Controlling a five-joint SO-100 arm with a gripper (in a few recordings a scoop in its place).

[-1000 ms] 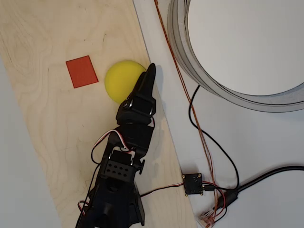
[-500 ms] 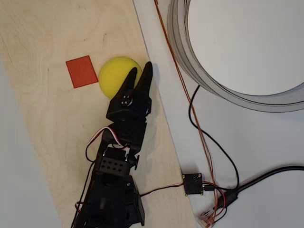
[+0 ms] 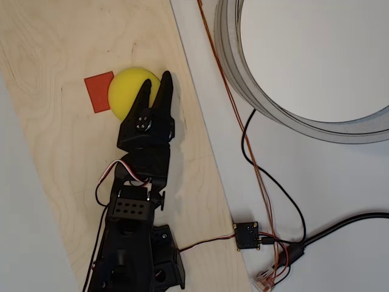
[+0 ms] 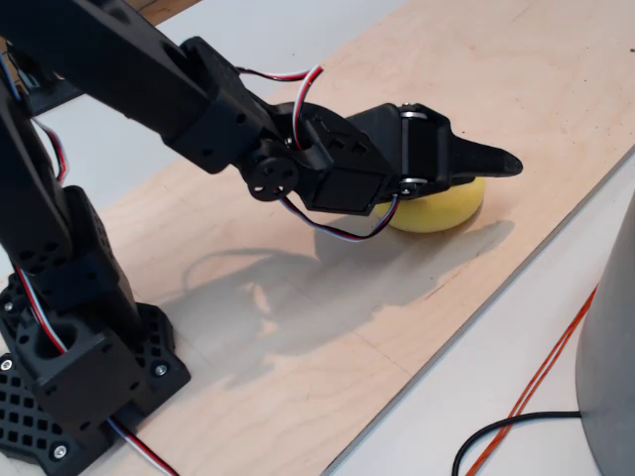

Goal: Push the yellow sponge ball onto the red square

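Since the earlier frames the yellow sponge ball point(image 3: 130, 91) has rolled toward nine o'clock in the overhead view and now covers the right edge of the red square point(image 3: 97, 91), where a second ago a clear strip of wood lay between them; the black arm point(image 3: 137, 219) has swung the same way, its gripper now nearer the left side of the plywood board point(image 3: 55, 176).

Gripper point(image 3: 155, 88) sits at about four o'clock of the ball, its two black fingers point(image 3: 165, 91) spread in a narrow V; one tip lies over the ball's right side, the other reaches past its edge at about two o'clock; nothing is clamped between them, so the pincer is released and simply bears against the ball.

From the fixed view the gripper point(image 4: 471, 164) lies low and nearly level over the ball point(image 4: 442, 208), whose top is hidden behind the fingers; the ball rests on the board point(image 4: 298, 327).

Off the board at three o'clock in the overhead view, a large grey ring point(image 3: 243, 79) stands on the white table point(image 3: 340, 182); a thin orange wire point(image 3: 237, 109) and a black cable point(image 3: 267, 176) run down to a small black module point(image 3: 247, 235) at five o'clock.
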